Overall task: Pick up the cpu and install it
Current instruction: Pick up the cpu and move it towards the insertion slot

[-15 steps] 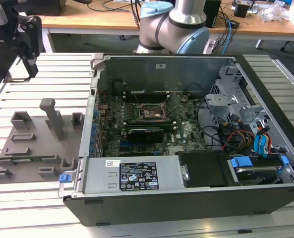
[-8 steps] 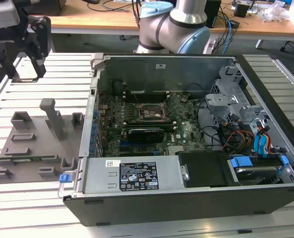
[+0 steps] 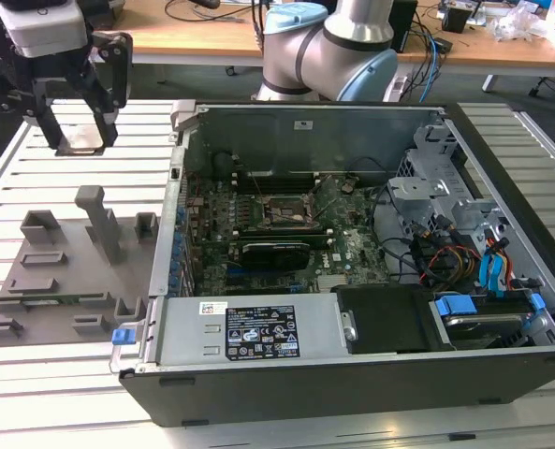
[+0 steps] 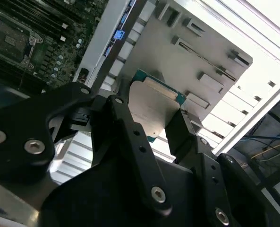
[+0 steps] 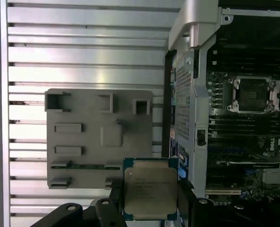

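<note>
At the exterior view's left we see the end effector (image 3: 79, 136) hanging above the slatted table (image 3: 34, 398), clamped on the cpu (image 5: 150, 189) by two opposite edges. Below it lies the grey fixture plate (image 3: 62, 281); toward the exterior view's right stands the open computer case (image 3: 305, 140) with its processor socket (image 3: 284, 213).

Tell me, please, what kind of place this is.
Probably a robotics lab or test workshop. A robot arm stands behind an open computer case on a slotted metal table, its gripper holds the cpu, and a wooden desk carries cables.
</note>
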Tool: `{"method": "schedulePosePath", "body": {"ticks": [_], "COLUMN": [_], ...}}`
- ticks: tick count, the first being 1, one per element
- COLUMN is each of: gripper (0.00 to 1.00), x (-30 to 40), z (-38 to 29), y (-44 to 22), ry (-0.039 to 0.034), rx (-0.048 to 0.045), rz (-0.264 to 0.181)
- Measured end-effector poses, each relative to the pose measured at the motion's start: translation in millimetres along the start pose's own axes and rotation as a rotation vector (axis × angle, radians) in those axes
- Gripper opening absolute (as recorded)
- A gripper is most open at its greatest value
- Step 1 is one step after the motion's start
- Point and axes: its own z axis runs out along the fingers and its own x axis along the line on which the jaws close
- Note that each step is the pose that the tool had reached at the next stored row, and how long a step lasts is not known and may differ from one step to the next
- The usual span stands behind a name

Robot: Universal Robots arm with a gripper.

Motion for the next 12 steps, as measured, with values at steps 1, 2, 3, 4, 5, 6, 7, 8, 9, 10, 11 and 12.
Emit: {"method": "schedulePosePath", "body": {"ticks": [1, 2, 3, 4, 5, 6, 7, 8, 9, 10, 11, 12], "gripper": [0.55, 0.55, 0.55, 0.55, 0.55, 0.55, 0.55, 0.55, 0.55, 0.55, 0.55, 0.55], "x": [-14.9, -21.9, -23.1, -24.0, -25.4, -26.5, -27.2, -28.4, -29.0, -29.8, -30.4, -31.2], "z": [1.7, 2.7, 2.8, 3.0, 3.2, 3.3, 3.4, 3.6, 3.7, 3.8, 3.9, 4.0], "y": [1.9, 2.8, 3.0, 3.1, 3.4, 3.6, 3.7, 3.9, 4.0, 4.2, 4.3, 4.4], "ry": [0.0001, 0.0002, 0.0003, 0.0003, 0.0003, 0.0003, 0.0004, 0.0003, 0.0003, 0.0003, 0.0003, 0.0003], "rx": [0.0051, 0.0091, 0.0098, 0.0102, 0.0111, 0.0117, 0.0121, 0.0127, 0.0131, 0.0135, 0.0139, 0.0143], "rz": [0.000, 0.000, 0.000, 0.000, 0.000, 0.000, 0.000, 0.000, 0.000, 0.000, 0.000, 0.000]}}
